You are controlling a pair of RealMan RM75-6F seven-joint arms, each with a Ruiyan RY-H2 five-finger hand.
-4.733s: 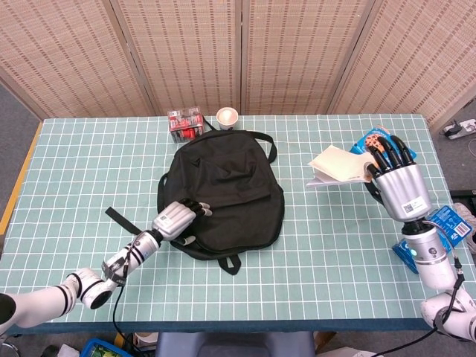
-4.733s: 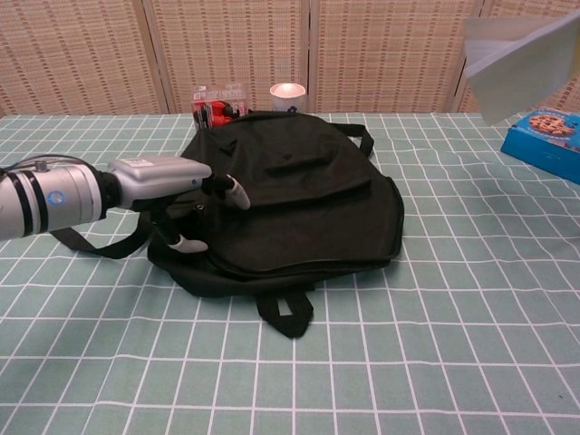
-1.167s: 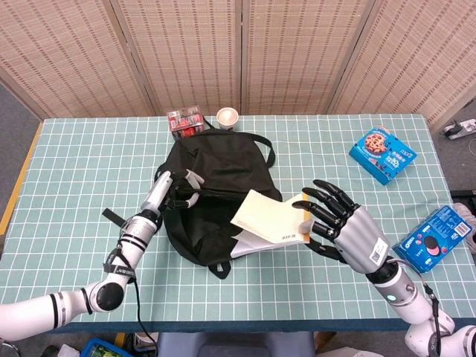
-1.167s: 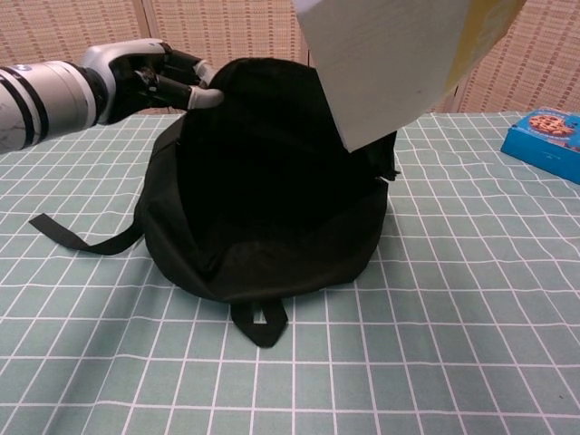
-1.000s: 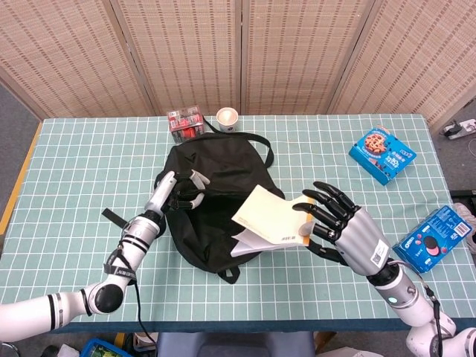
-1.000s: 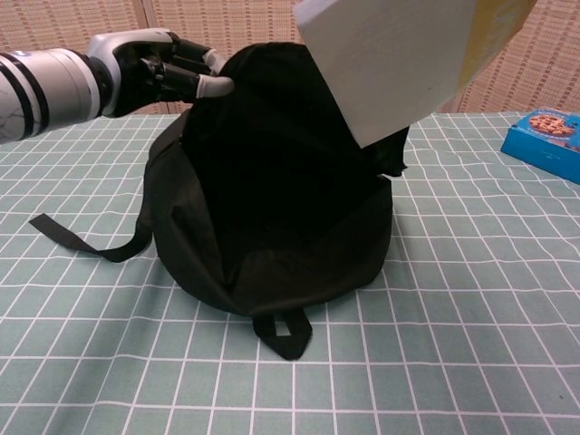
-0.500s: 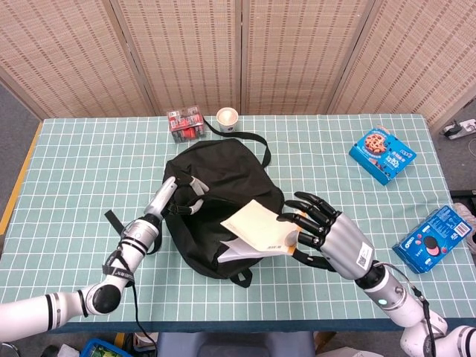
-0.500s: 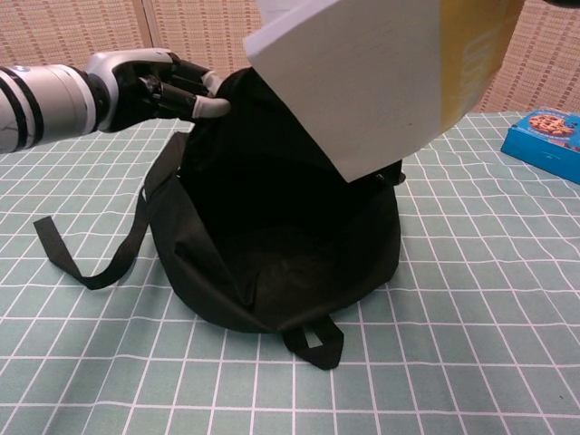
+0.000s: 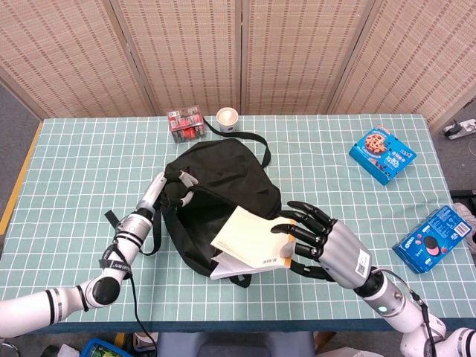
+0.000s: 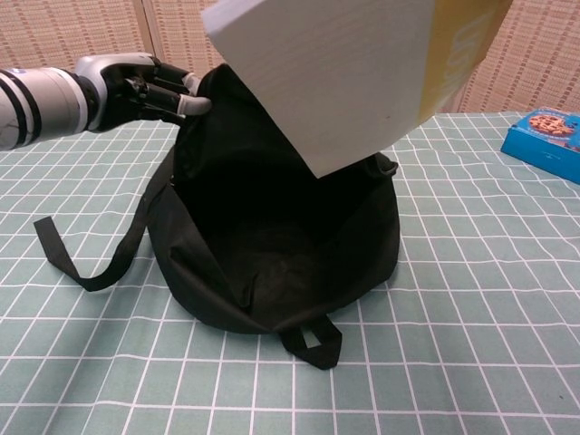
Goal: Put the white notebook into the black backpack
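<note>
Right hand [image 9: 327,249] holding white notebook [image 9: 251,238], backpack [image 9: 223,186] mouth partly hidden

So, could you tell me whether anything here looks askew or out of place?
Only the white notebook: the right robot hand holds it tilted, its lower pages sagging open over the black backpack, whose mouth the left robot hand holds up. Otherwise nothing stands out.

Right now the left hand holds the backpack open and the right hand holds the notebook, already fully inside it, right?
Not fully inside. In the chest view the notebook is still above the backpack mouth. The left hand does hold it open; the right hand holds the notebook.
</note>
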